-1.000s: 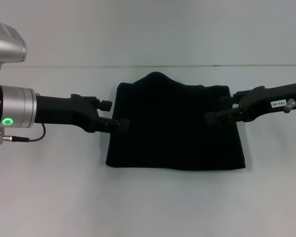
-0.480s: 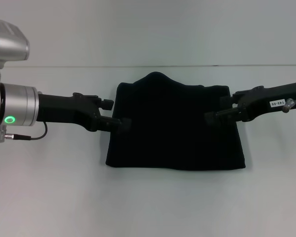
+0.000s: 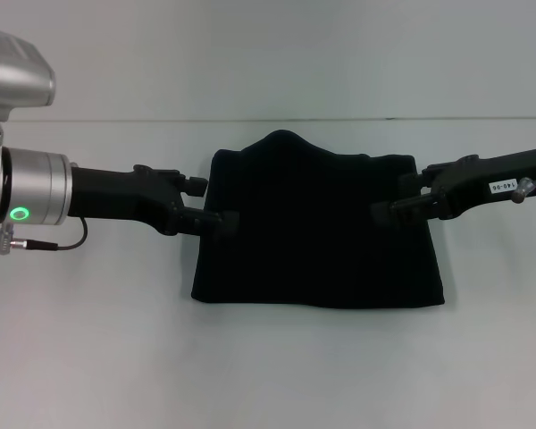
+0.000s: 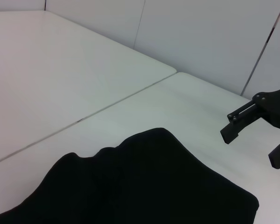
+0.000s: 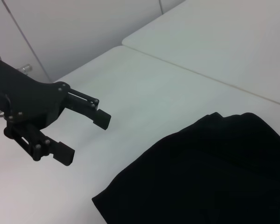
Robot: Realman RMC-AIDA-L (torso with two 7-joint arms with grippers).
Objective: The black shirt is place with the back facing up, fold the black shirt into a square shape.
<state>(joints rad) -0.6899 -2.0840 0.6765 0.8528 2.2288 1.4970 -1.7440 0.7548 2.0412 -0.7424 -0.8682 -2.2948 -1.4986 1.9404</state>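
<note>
White tabletop (image 3: 89, 357) fills most of the head view, w/ a seam line running across behind the work. Black shirt (image 3: 317, 228) lies flat at centre of it, already folded to a rough rectangle; far edge humps up in a curved bump, near edge straight, no lettering showing. Also seen in left wrist view (image 4: 144, 186) and right wrist view (image 5: 210, 172) as a plain dark mass on the tabletop.

Left arm reaches in from robot's left, silver cuff w/ green light. Left tool (image 3: 225, 220) sits at shirt's left edge, about mid-height; in right wrist view (image 5: 86, 135) its fingers are spread apart w/ nothing between them, tips just off the cloth.

Right tool (image 3: 381, 212) comes in from robot's right, tips over shirt's right part near the far corner. Left wrist view (image 4: 252, 144) shows its fingers parted, holding nothing, clear of the fabric edge.
</note>
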